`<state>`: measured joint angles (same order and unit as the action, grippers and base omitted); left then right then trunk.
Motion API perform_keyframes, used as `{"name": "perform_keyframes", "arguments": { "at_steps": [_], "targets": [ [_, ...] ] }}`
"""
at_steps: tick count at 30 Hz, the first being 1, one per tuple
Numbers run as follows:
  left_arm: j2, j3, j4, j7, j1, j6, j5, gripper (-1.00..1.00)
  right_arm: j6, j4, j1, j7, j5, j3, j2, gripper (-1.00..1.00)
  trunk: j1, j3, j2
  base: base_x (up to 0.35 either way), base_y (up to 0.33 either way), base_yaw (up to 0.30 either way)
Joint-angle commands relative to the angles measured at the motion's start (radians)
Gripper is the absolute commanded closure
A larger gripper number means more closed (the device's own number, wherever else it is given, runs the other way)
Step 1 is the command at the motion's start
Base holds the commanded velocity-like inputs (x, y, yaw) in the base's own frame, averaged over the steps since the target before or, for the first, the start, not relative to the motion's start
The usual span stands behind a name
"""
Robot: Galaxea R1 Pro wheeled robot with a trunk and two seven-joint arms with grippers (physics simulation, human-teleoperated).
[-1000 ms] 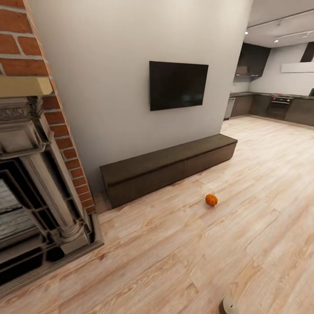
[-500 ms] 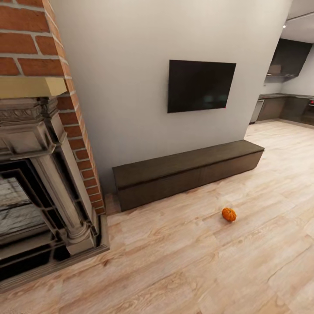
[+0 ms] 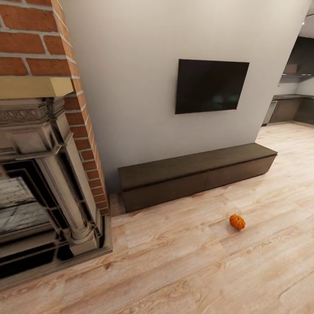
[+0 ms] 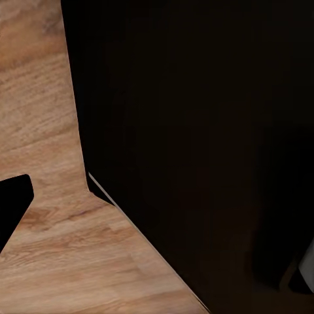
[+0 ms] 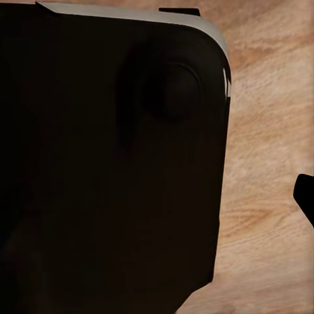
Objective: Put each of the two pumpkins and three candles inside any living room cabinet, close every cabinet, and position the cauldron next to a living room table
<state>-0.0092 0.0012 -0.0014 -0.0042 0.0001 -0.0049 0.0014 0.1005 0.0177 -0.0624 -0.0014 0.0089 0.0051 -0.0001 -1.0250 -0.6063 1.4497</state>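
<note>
One small orange pumpkin (image 3: 237,221) lies on the light wood floor of the living room, a short way in front of the right half of the cabinet (image 3: 196,175). The cabinet is a long, low dark brown unit against the pale wall, and all its fronts look shut. In the left wrist view a dark fingertip (image 4: 12,204) shows at the frame's edge over the floor, beside a large black part of the robot. The right wrist view has another dark fingertip (image 5: 305,196) at its edge. Candles, the cauldron and a table are out of view.
A large black screen (image 3: 211,86) hangs on the wall above the cabinet. An ornate dark fireplace (image 3: 39,192) under a red brick chimney (image 3: 41,41) juts out at the left. A dark kitchen (image 3: 290,109) opens at the far right. Open plank floor (image 3: 196,270) spreads in front.
The camera has moved, so the cabinet, screen and pumpkin sit further right and lower in the picture and most of the kitchen has slid out. The things themselves have not moved.
</note>
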Motion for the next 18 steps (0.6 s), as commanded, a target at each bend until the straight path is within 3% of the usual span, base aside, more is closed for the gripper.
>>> {"name": "perform_keyframes", "arguments": {
  "at_steps": [1, 4, 18],
  "targets": [
    [0.000, 0.000, 0.000, 0.000, 0.000, -0.001, 0.000, -1.00, 0.004, 0.000, 0.000, 0.000, 0.000, 0.000, 0.000, -1.00, 0.000, -0.001, 0.000, 0.000, 0.000, 0.000],
    [0.000, 0.000, 0.000, 0.000, 0.000, -0.001, 0.000, -1.00, 0.004, 0.000, 0.000, 0.000, -0.001, 0.000, 0.001, -1.00, 0.000, -0.001, 0.000, 0.018, 0.000, 0.000],
    [0.000, 0.000, 0.000, 0.000, 0.000, 0.000, 0.000, -1.00, 0.004, -0.001, 0.000, -0.001, -0.001, -0.002, 0.002, -1.00, 0.000, -0.005, 0.000, 0.321, 0.000, 0.075]
  ]
}}
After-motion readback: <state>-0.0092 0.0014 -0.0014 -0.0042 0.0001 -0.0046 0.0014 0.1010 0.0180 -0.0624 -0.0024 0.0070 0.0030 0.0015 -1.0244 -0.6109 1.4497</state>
